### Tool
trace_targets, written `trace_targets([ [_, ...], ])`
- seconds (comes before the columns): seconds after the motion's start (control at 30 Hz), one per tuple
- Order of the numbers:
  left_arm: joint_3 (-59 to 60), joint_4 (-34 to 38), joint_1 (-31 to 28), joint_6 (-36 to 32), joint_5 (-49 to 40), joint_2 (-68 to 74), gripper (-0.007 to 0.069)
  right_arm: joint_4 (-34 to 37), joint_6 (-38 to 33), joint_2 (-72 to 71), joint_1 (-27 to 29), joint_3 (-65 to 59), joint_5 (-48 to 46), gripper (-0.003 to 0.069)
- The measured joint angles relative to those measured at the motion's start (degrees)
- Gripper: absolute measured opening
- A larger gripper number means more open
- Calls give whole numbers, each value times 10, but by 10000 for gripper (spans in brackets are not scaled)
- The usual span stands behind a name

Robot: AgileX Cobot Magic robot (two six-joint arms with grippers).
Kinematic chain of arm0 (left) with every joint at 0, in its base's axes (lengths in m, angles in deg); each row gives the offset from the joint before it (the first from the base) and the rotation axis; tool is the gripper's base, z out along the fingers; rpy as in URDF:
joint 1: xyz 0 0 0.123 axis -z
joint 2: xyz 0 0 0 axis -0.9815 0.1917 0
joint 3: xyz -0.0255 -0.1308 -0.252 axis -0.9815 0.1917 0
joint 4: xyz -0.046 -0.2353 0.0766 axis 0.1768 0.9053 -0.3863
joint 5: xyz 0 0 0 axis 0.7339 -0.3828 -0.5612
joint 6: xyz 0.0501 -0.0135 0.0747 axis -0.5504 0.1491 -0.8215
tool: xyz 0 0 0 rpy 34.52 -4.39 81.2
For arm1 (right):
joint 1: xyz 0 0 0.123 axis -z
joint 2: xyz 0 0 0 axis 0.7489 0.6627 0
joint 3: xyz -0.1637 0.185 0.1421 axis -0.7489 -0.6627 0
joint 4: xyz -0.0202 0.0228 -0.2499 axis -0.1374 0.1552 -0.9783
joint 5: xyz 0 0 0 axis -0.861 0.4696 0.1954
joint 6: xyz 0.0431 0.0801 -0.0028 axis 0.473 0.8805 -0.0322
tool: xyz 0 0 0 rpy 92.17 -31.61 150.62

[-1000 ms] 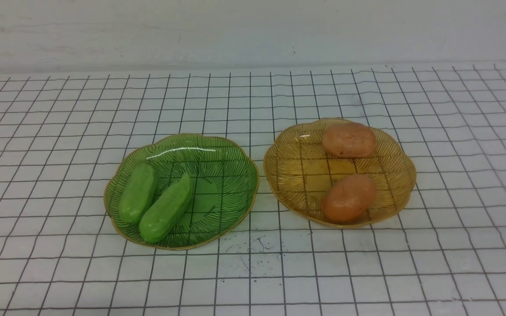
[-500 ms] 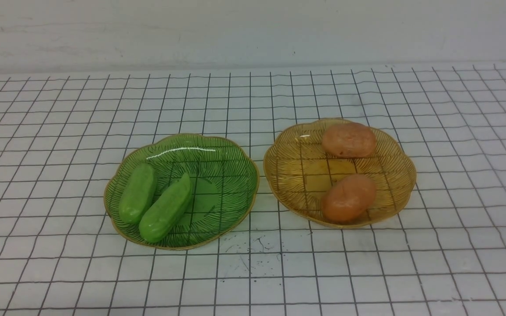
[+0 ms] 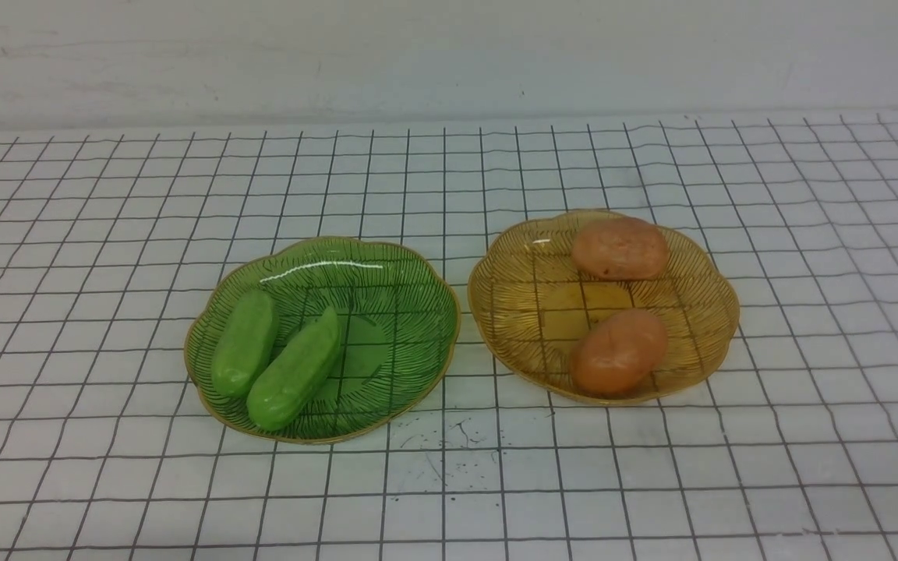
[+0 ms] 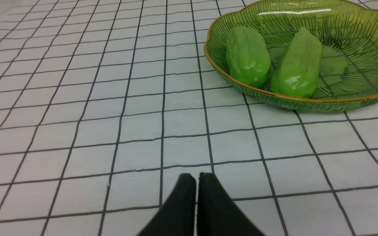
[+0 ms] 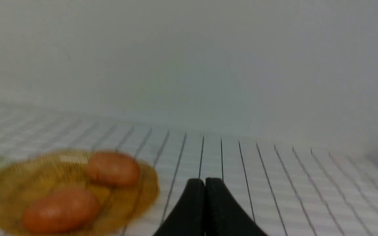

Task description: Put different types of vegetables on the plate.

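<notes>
Nothing is seen to have changed over the last second; the sorting appears complete. Two cucumbers (image 3: pixel 273 358) lie in the green plate (image 3: pixel 410 273), two potatoes (image 3: pixel 619 300) in the amber plate (image 3: pixel 511 288). Left fingers (image 4: pixel 196 178) and right fingers (image 5: pixel 205 183) are clenched, empty, well apart from the vegetables above the table (image 3: pixel 106 195).

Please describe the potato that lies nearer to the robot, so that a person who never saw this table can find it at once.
On the grid-patterned table stand two plates; take the amber plate on the robot's right, not the green plate. It holds two orange-brown potatoes. The nearer potato lies by the plate's front rim, closest to the robot, while the other potato lies at the back rim.
</notes>
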Motion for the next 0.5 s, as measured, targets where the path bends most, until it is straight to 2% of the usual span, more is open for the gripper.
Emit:
trace_targets([
  [0.13,0,0,0,0,0,0,-8,10,6,-42,9,-80,-37,-15],
  [0.5,1,0,0,0,1,0,-8,15,25,-55,16,-83,-57,-15],
])
